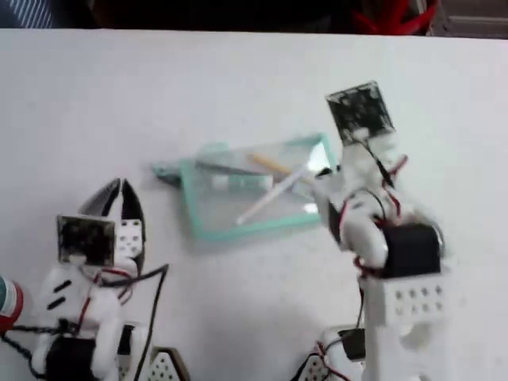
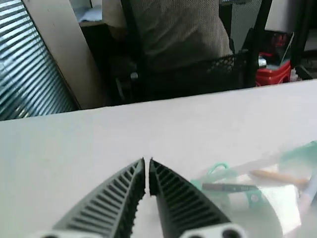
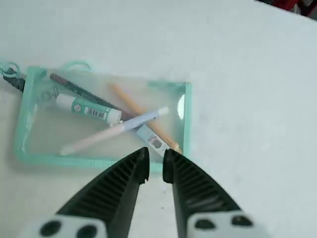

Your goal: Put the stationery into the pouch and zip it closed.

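- Stationery looks fully loaded: a wooden pencil (image 3: pixel 129 101), a pale pen (image 3: pixel 99 135) and a small white tube with a teal label (image 3: pixel 89 108) all lie inside the clear rectangular pouch with mint-green trim (image 3: pixel 74 159)
- Flat on the white desk (image 1: pixel 238 79), the pouch sits between the two arms
- Its dark pull tab (image 3: pixel 12 82) sits at one corner; whether the zip is shut I cannot tell, so zipping may remain
- Over the pouch's edge hangs the right pincer (image 3: pixel 156 161), tips narrowly parted, nothing between them
- Well apart, the left pincer (image 2: pixel 147 168) has its tips together, empty
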